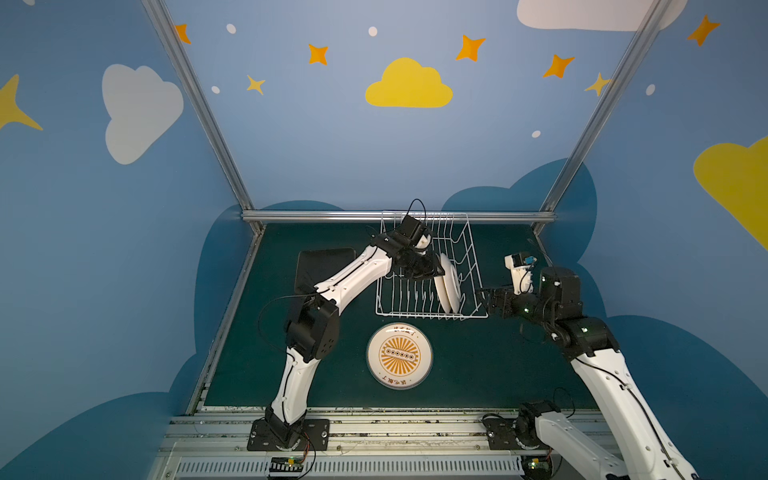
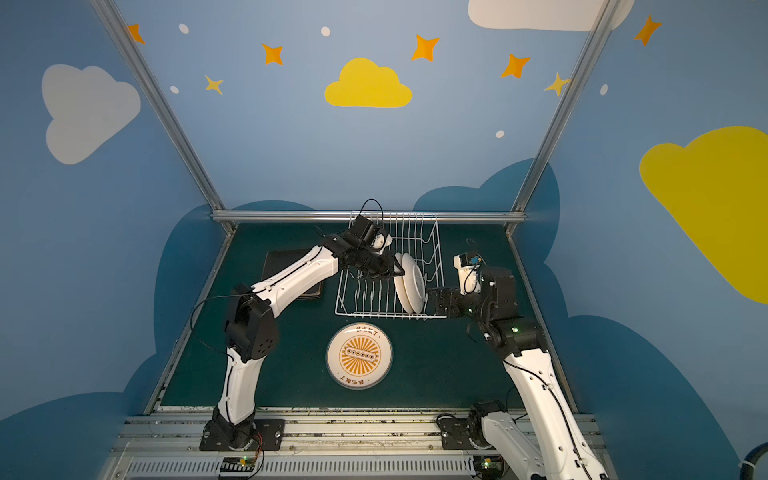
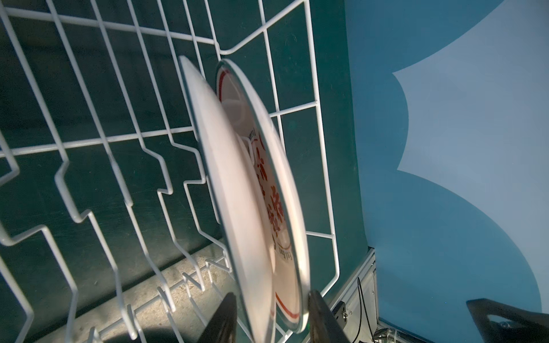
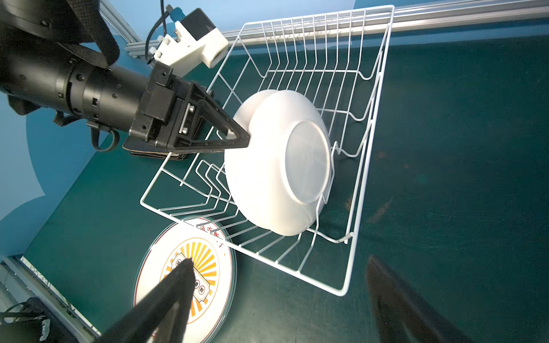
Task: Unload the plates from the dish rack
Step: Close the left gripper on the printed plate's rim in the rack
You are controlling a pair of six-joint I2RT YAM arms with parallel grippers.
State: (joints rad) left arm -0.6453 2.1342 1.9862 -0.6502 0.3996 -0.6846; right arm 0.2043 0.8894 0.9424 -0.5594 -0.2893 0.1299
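Observation:
The white wire dish rack (image 1: 473, 249) (image 2: 436, 249) stands at the back of the green table. Two round white plates (image 1: 451, 286) (image 2: 413, 286) stand on edge in its right end. My left gripper (image 1: 440, 272) (image 3: 271, 294) reaches in from the left and straddles both rims. One finger touches the far, red-printed plate (image 3: 285, 166). A sliver of gap shows beside the near plate (image 3: 234, 184). My right gripper (image 1: 482, 297) (image 4: 279, 259) is open and empty at the rack's right front corner. Another plate (image 1: 400, 355) (image 4: 208, 267) with an orange sunburst lies flat in front of the rack.
A stack of dark rounded-square plates (image 1: 324, 262) (image 2: 282, 262) lies flat left of the rack, partly under my left arm. An aluminium rail (image 1: 316, 216) runs along the table's back edge just behind the rack. Blue walls close in both sides.

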